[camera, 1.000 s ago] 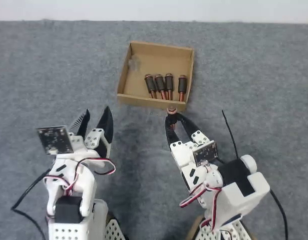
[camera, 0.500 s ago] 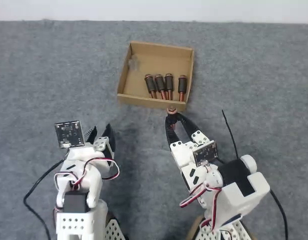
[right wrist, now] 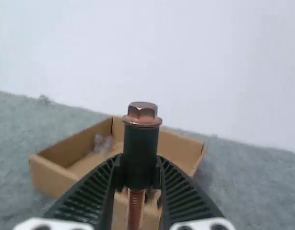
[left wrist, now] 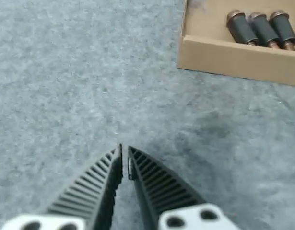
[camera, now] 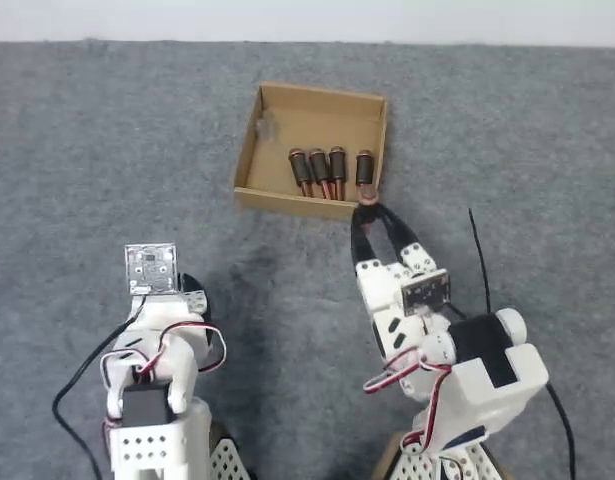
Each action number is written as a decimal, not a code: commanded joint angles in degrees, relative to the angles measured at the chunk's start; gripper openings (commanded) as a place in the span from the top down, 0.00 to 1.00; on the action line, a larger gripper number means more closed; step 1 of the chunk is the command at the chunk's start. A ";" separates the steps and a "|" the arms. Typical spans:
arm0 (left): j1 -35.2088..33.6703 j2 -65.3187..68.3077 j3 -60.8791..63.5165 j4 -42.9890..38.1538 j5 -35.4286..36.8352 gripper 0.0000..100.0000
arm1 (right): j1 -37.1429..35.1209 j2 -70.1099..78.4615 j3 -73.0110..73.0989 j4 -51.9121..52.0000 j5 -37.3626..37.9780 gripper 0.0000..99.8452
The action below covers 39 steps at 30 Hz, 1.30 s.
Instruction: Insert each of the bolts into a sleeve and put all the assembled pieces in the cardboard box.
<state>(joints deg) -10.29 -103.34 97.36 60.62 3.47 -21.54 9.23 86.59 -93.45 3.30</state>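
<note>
A sleeved bolt (right wrist: 140, 139) is clamped upright in the right end effector (camera: 368, 214) at the near wall of the cardboard box (camera: 287, 105); four assembled pieces (camera: 330, 170) are laid inside. The left end effector (left wrist: 124, 155) is closed, well apart from the box.

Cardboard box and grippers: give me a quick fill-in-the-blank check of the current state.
The cardboard box holds ____ assembled pieces. The sleeved bolt in the shut right gripper would make ____. The left gripper, shut over the carpet, holds ____.
Missing: four; five; nothing.
</note>
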 commanded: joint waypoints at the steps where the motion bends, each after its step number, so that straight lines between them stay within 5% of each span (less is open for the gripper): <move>1: -0.97 -1.05 -0.84 0.26 -0.88 0.98 | 0.84 -1.10 -7.12 1.10 0.97 0.99; 9: -0.97 -1.05 -0.84 0.62 -0.88 0.98 | 0.48 -1.10 -24.44 18.68 3.69 0.99; 14: -0.97 -1.05 -0.84 7.47 -0.88 0.98 | -1.19 -0.57 -36.66 32.22 2.99 0.99; 23: -0.88 -1.05 -0.84 11.69 -0.97 0.98 | -2.33 1.01 -60.04 66.42 -25.32 0.99; 39: -0.97 -1.05 -0.84 11.69 -0.88 0.98 | -6.90 21.14 -90.29 92.97 -25.32 0.99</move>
<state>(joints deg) -11.08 -103.34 97.36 72.04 3.21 -26.29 31.74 4.48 -5.89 -21.49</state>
